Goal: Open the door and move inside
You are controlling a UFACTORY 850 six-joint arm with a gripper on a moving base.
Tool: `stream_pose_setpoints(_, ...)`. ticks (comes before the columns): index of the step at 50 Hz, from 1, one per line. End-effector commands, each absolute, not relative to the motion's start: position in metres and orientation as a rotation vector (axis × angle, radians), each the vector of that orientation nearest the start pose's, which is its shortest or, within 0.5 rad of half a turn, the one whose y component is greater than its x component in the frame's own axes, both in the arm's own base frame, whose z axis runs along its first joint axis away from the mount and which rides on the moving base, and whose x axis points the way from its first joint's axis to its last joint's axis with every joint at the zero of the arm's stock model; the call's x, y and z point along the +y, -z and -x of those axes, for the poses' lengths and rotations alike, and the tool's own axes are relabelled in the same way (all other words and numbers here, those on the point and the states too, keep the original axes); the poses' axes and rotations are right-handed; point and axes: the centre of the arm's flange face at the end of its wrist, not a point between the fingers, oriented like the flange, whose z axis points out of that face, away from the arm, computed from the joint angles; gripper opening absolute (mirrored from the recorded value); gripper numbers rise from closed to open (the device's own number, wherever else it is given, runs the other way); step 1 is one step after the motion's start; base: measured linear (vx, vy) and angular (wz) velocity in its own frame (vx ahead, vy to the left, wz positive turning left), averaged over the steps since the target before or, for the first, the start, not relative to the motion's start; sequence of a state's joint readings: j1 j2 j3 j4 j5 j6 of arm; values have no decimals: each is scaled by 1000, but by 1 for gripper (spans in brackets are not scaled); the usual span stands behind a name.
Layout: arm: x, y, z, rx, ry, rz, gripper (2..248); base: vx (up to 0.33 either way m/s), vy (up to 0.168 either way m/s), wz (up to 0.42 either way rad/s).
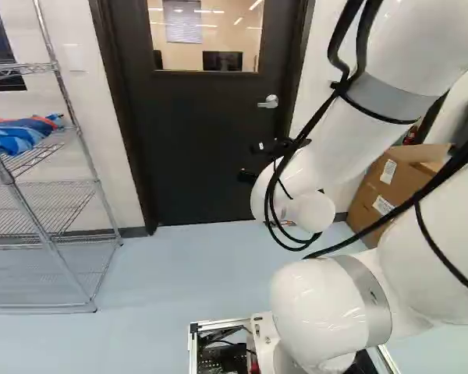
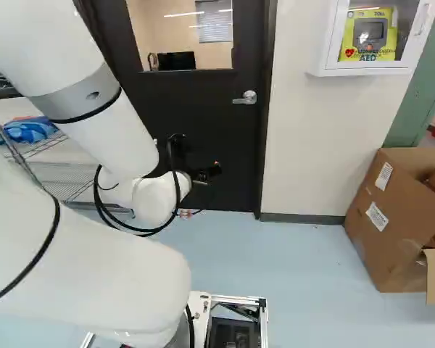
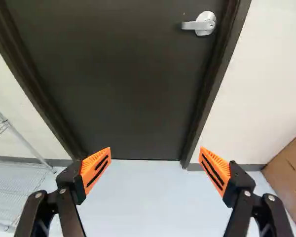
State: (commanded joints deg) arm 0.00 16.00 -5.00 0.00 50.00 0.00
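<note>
My gripper (image 1: 253,162) hangs in front of the dark door (image 1: 195,140) in the left base view, lower than the silver lever handle (image 1: 269,102). In the wrist view the gripper (image 3: 155,167) has its orange-padded fingers spread wide, with nothing between them. Ahead of it stands the shut door (image 3: 113,84), and the lever handle (image 3: 201,23) sits well beyond the fingers, near the frame on the cardboard box's side. The handle is untouched. The door's upper part has a window (image 2: 181,36), seen in the right base view.
A wire shelf rack (image 1: 43,226) with a blue bundle (image 1: 19,136) stands beside the door. On the other side are a white wall (image 2: 304,145), a wall-mounted AED cabinet (image 2: 359,69) and an open cardboard box (image 2: 384,217) on the pale blue floor (image 2: 312,254).
</note>
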Motion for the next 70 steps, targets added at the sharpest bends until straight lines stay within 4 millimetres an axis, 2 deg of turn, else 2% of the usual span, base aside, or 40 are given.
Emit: stream_pose_setpoints(70,0,-366,-270,0,1824,2558,247,125,75,-295)
